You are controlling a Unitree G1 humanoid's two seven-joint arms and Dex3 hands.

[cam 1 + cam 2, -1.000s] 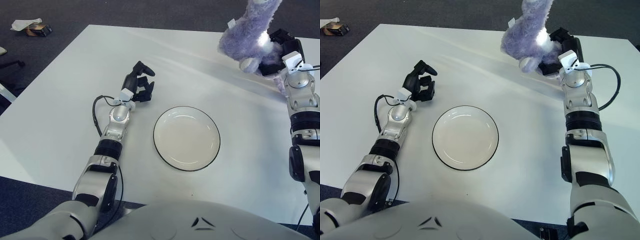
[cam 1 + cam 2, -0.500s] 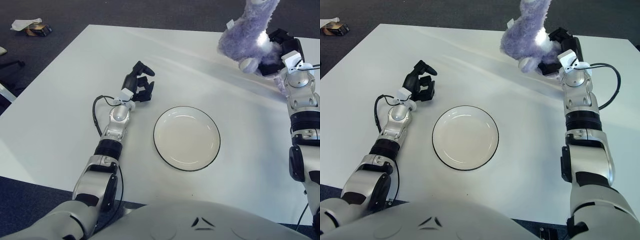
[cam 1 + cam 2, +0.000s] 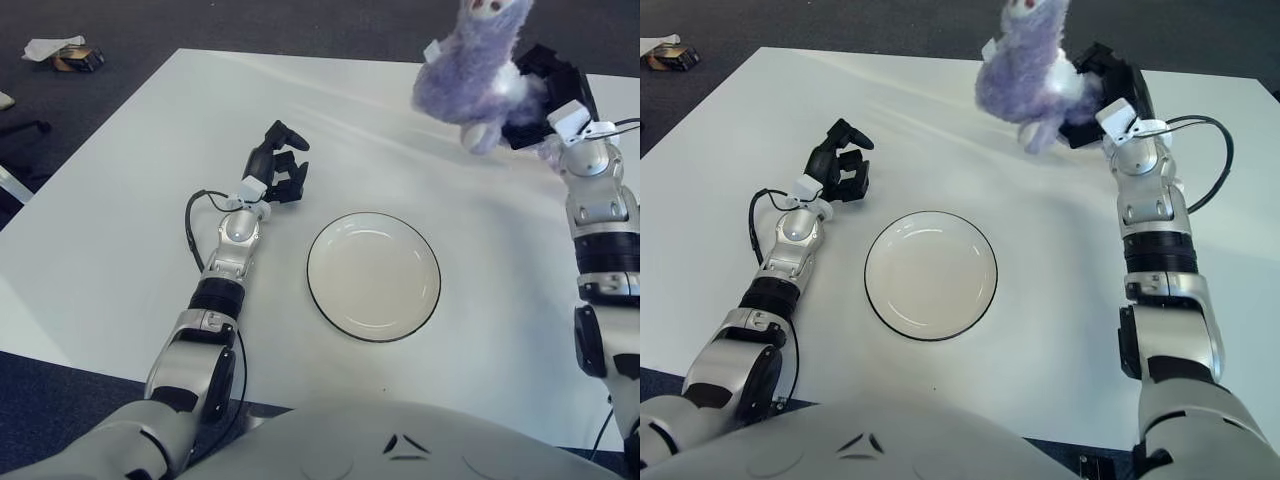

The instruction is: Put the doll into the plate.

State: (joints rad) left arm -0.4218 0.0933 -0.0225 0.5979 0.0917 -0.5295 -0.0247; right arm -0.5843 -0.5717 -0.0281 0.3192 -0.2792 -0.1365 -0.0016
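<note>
Right hand [image 3: 545, 95] shows at the far right of the left eye view, lifted above the white tabletop [image 3: 120, 200], its dark fingers wrapped around the rear of the doll [image 3: 470, 70]. That doll is a fuzzy purple plush with a small white tag on its left side; it hangs in the air, clear of the surface, its head reaching the top edge of the view and its pale feet pointing down. The plate [image 3: 373, 277] lies flat near the middle of the tabletop, white with a thin dark rim and nothing in it, well apart from the doll and nearer the robot. The left hand [image 3: 280, 165] shows to the left of the plate, its black fingers curled with nothing between them. On the dark floor beyond the tabletop's far left corner lies a small piece of litter [image 3: 62, 52].

From the right eye view the right hand [image 3: 1100, 85] grips the doll [image 3: 1025, 70] from the right side, with the plush held to the left of the wrist. The plate [image 3: 930, 275] sits below and to the left of the doll. The left hand [image 3: 840, 170] is just beyond the plate's left side, fingers folded inward.
</note>
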